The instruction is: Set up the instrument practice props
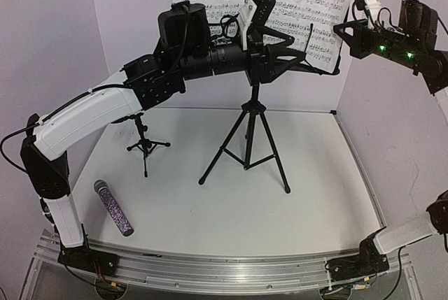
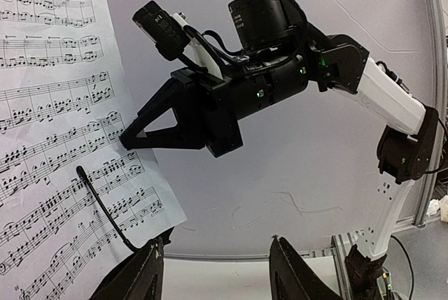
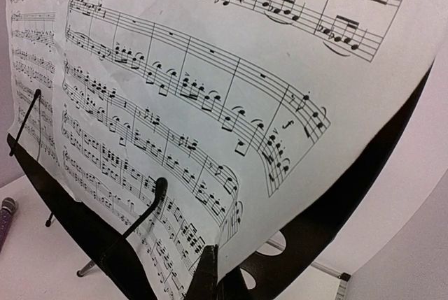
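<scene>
The black tripod music stand [image 1: 250, 132] stands mid-table with white sheet-music pages [image 1: 294, 3] on its tray [image 3: 336, 219]. My right gripper [image 1: 341, 31] is shut on the lower right edge of the pages [image 3: 210, 104], its fingertips [image 3: 213, 265] pinching the paper. My left gripper [image 1: 299, 52] hovers in front of the tray, before the right half of the pages [image 2: 63, 125], open with nothing between its fingers [image 2: 150, 272]. The purple glitter microphone [image 1: 113, 207] lies on the table at front left. The small black mic stand [image 1: 145, 143] stands behind it.
A wire page holder [image 3: 136, 223] lies across the lower part of the pages. White walls enclose the table on three sides. An aluminium rail [image 1: 224, 268] runs along the near edge by the arm bases.
</scene>
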`<action>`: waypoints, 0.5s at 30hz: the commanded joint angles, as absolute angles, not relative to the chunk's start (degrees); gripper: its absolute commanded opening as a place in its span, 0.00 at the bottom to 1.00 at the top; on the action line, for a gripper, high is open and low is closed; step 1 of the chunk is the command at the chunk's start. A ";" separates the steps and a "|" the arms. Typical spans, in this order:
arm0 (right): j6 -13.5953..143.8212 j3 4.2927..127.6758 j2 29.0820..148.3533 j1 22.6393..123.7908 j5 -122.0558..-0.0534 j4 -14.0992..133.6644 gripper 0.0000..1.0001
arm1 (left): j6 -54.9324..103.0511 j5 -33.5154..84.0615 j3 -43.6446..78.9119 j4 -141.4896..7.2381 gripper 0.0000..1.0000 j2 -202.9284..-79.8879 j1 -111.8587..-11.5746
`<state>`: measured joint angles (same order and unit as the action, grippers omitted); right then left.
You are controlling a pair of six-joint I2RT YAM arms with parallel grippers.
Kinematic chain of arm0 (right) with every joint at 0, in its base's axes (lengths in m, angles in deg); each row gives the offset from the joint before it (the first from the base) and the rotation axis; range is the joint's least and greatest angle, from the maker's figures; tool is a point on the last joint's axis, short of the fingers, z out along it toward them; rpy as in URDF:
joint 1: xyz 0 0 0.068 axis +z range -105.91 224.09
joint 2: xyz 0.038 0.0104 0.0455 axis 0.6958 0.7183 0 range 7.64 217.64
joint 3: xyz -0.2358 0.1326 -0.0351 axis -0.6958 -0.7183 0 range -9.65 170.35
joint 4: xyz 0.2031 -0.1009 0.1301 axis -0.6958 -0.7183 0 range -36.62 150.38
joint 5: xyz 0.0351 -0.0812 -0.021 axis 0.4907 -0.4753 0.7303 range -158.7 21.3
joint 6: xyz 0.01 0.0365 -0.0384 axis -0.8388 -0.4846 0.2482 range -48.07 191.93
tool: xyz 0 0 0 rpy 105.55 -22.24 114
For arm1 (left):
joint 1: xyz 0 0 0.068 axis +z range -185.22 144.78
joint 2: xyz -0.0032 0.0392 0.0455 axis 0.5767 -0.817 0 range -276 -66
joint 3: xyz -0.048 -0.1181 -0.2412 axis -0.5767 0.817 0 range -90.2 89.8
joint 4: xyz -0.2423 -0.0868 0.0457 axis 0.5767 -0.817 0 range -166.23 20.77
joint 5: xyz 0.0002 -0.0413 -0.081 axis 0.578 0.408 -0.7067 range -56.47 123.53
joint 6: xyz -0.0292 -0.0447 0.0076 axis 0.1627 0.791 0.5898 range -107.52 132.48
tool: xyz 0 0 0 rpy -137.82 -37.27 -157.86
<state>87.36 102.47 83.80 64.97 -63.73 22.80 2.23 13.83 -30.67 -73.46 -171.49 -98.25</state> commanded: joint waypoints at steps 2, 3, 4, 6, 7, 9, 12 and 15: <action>90.28 103.89 82.63 64.80 -65.12 22.32 0.00 | 1.84 15.15 -30.19 -73.48 0.51 -168.80 -96.84; 90.71 103.95 82.50 64.77 -65.26 22.12 0.00 | 1.72 15.16 -30.14 -73.56 0.51 -168.69 -96.61; 91.13 104.02 82.44 64.75 -65.34 21.83 0.00 | 1.47 15.16 -30.13 -73.59 0.51 -168.53 -96.47; 91.97 104.35 82.54 64.79 -65.42 21.22 0.00 | 0.82 15.27 -30.12 -73.70 0.51 -168.13 -96.31; 92.27 104.53 82.67 64.79 -65.38 20.91 0.00 | 0.51 15.37 -30.13 -73.72 0.51 -167.90 -96.27; 92.63 104.95 82.96 64.79 -65.39 20.46 0.00 | -0.31 15.91 -30.06 -73.86 0.51 -167.37 -96.17; 92.70 105.50 83.24 64.76 -65.01 20.07 0.00 | -1.46 17.02 -29.97 -74.04 0.53 -166.09 -96.14; 92.55 105.59 83.38 64.80 -64.60 19.92 0.00 | -3.02 19.36 -30.00 -73.04 0.56 -164.77 -96.21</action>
<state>91.80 103.66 83.67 64.97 -64.48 20.38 -0.28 16.00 -29.64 -74.05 -169.74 -96.19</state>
